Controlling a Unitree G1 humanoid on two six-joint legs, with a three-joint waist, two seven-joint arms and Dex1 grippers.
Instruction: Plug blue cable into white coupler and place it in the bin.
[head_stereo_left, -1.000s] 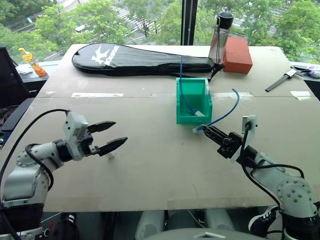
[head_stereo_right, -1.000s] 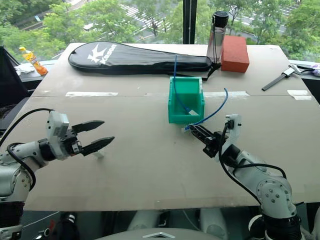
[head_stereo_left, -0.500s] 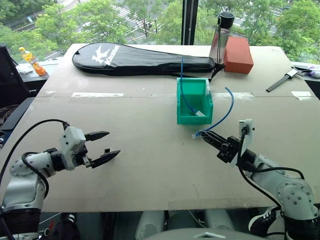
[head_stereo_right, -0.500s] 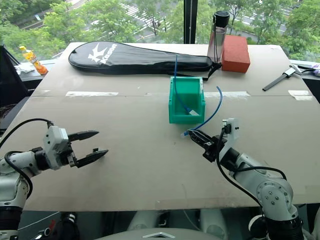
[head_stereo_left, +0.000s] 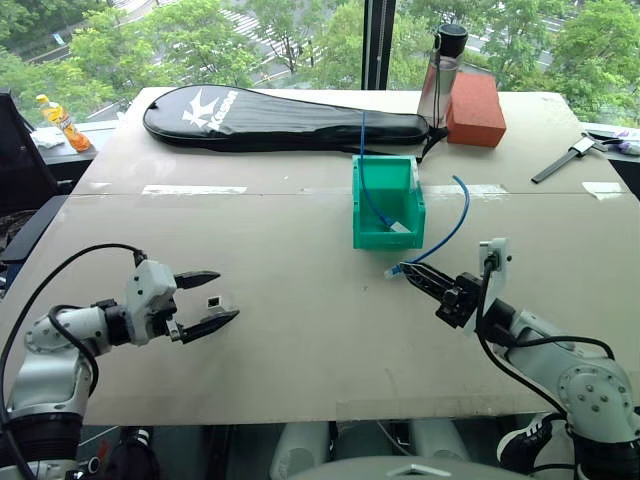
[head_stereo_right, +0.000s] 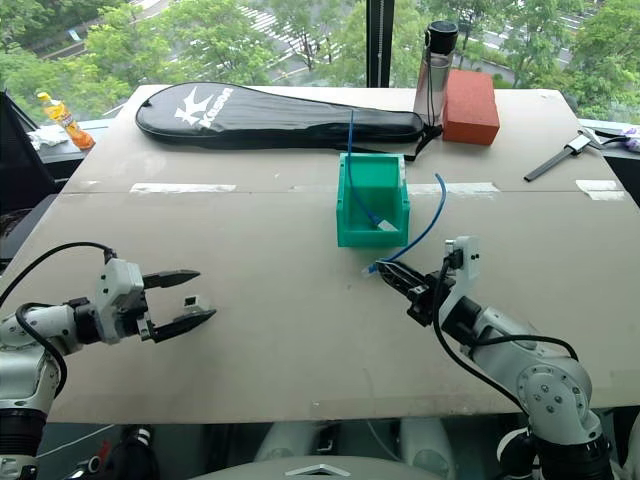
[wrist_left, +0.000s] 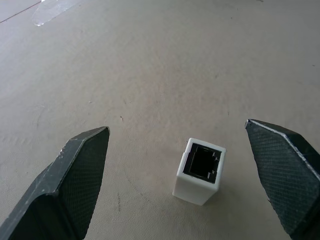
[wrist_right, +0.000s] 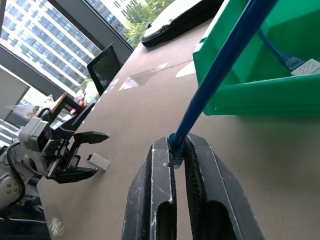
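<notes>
Since a second ago my left gripper (head_stereo_left: 212, 300) has dropped low to the cardboard-coloured tabletop (head_stereo_left: 300, 330), and now the tiny white boxy plastic coupler (wrist_left: 200, 171) sits between its two wide-spread black fingers, not touching either; its open socket faces up toward the wrist camera. So that one's bracketed but not grabbed yet.

Over on the right, my right gripper (wrist_right: 176, 150) hasn't budged; its fingers are pressed together, pinching the thin bright blue cable (head_stereo_left: 447, 232) close to its plug end. From there the cord arcs up and away beside the small bright green plastic bin (head_stereo_right: 345, 215), which sits near the middle of the table. That bin already has a second blue cord (head_stereo_right: 362, 200) in it, hooked to another little white coupler (wrist_right: 310, 66), with the cord poking up over the back wall.

Further back I see a black racket case (head_stereo_left: 280, 118), a dark-capped clear bottle (head_stereo_left: 440, 80) and a red-brown brick-like block (head_stereo_left: 474, 108) just beside it.
</notes>
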